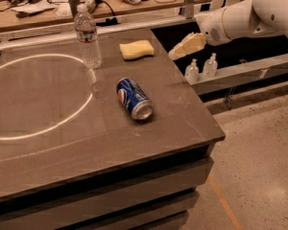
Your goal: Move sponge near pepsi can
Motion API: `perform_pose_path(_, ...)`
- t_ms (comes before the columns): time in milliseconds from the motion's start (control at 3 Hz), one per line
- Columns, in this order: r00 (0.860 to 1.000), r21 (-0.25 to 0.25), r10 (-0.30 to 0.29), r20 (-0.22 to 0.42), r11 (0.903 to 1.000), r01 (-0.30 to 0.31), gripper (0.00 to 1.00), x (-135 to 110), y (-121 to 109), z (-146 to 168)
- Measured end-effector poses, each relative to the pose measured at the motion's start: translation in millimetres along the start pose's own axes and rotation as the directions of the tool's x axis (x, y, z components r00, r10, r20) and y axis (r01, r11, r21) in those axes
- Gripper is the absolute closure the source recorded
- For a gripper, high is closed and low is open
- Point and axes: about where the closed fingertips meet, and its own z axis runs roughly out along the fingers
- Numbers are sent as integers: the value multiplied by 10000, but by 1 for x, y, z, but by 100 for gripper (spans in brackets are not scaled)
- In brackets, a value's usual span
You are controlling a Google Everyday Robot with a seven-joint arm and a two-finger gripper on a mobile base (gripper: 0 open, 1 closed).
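Yellow single sponge, one pepsi can, claw near sponge

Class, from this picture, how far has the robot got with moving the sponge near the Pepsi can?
Done: nothing yet; the sponge lies near the far edge of the table, apart from the pepsi can, which lies on its side mid-table. In hand: the gripper hovers just right of the sponge, not touching it. Left: grasp it, carry it and set it beside the can.
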Motion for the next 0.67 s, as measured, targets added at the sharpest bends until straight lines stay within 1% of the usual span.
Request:
perform_pose_path(333,9949,714,966,280,9926,-983,0,-8,14,10)
perform_pose_path(667,9917,575,1201,451,9908,-1226,0,-15,23,37)
